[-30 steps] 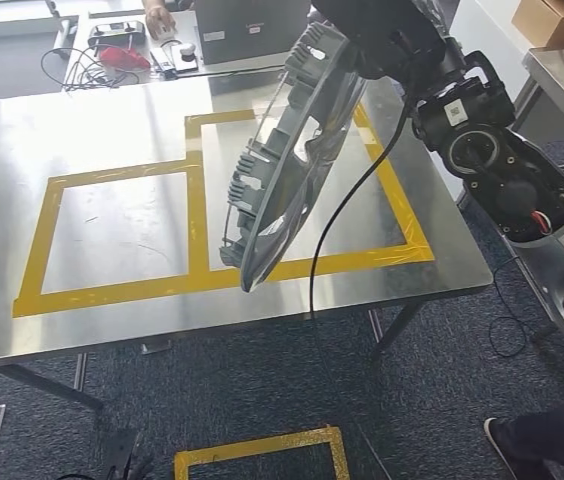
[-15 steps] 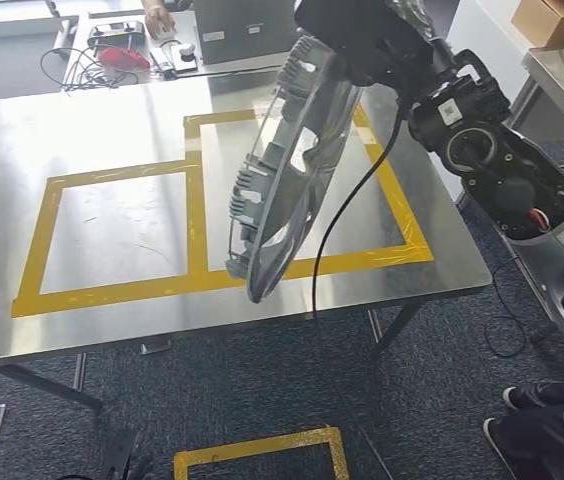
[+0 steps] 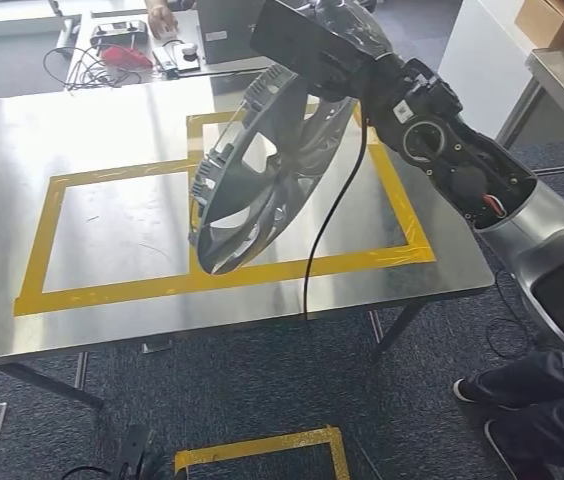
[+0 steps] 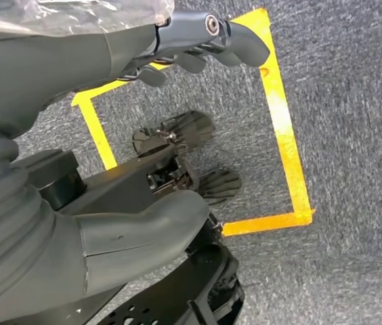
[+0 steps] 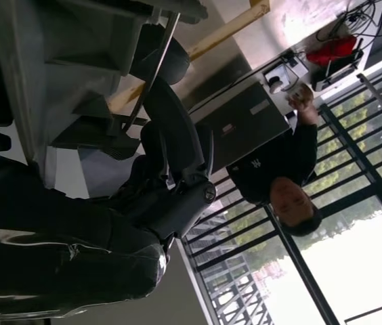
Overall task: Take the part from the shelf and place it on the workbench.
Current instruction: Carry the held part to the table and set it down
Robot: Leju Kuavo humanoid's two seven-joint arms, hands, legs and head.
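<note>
Part [image 3: 264, 175] in right robot hand [image 3: 317, 40] above workbench [image 3: 113, 120]

Daylight floods the scene. The workbench [image 3: 98, 120] shows a mild sheen on its steel top beyond the right hand [image 3: 317, 40] — the far corner stays clearly visible. The part [image 3: 264, 175] casts only a soft shadow beneath it. In the right wrist view the windows [image 5: 332, 223] behind the hand are blown out, leaving the hand a near-black silhouette. The left wrist view is evenly lit and sharp — the carpet [image 4: 342, 135] grain reads clearly past the left hand [image 4: 127, 135].
</note>
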